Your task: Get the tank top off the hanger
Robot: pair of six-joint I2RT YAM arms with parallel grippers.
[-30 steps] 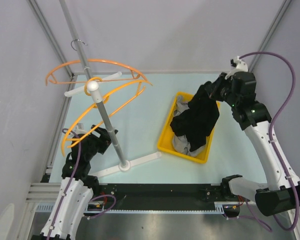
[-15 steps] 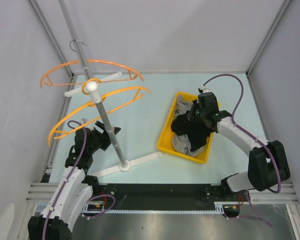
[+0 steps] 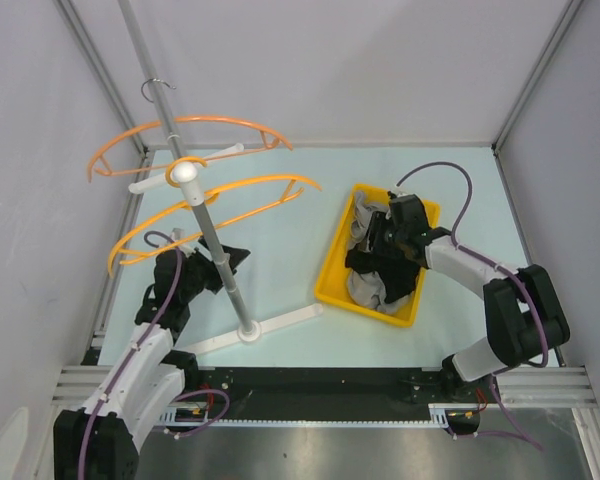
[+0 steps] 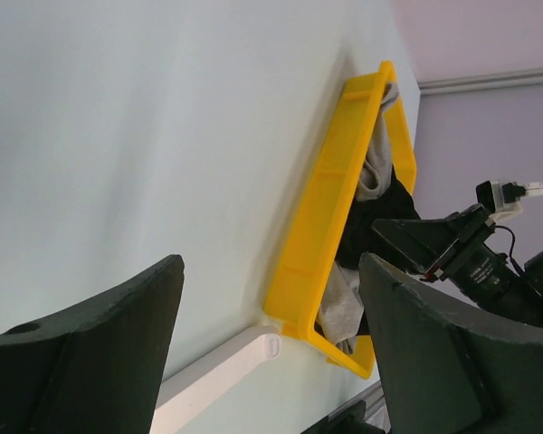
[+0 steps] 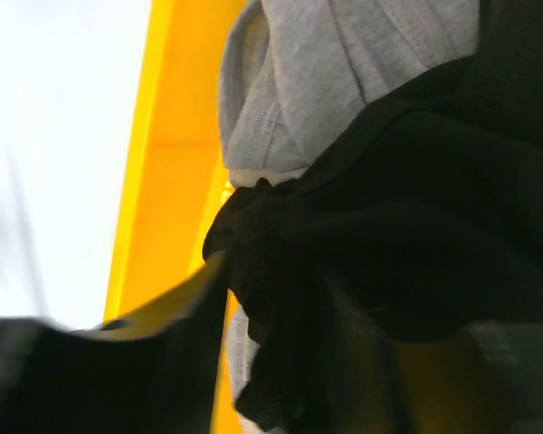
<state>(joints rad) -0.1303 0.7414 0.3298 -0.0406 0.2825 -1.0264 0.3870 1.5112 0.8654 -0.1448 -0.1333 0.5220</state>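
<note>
The black tank top [image 3: 388, 262] lies bunched in the yellow bin [image 3: 330, 285] on top of grey clothes [image 3: 365, 290]. My right gripper [image 3: 378, 238] is low in the bin. In the right wrist view its blurred fingers stand apart, and a fold of the tank top [image 5: 407, 226] lies loosely between them at the gripper [image 5: 299, 362]. The orange hanger [image 3: 220, 121] on the rack is bare. My left gripper [image 3: 232, 258] is open beside the rack pole [image 3: 212, 235], with nothing between its fingers [image 4: 271, 271].
The rack's white foot [image 3: 280, 322] reaches toward the bin's near left corner; the left wrist view shows that foot [image 4: 217, 375] almost touching the bin [image 4: 321, 208]. A second orange hanger ring sits lower on the pole. Walls close in on three sides.
My right arm came down from high with the tank top hanging and laid it in the bin, then its jaws parted. The left gripper shifted slightly right and the hangers swung.
</note>
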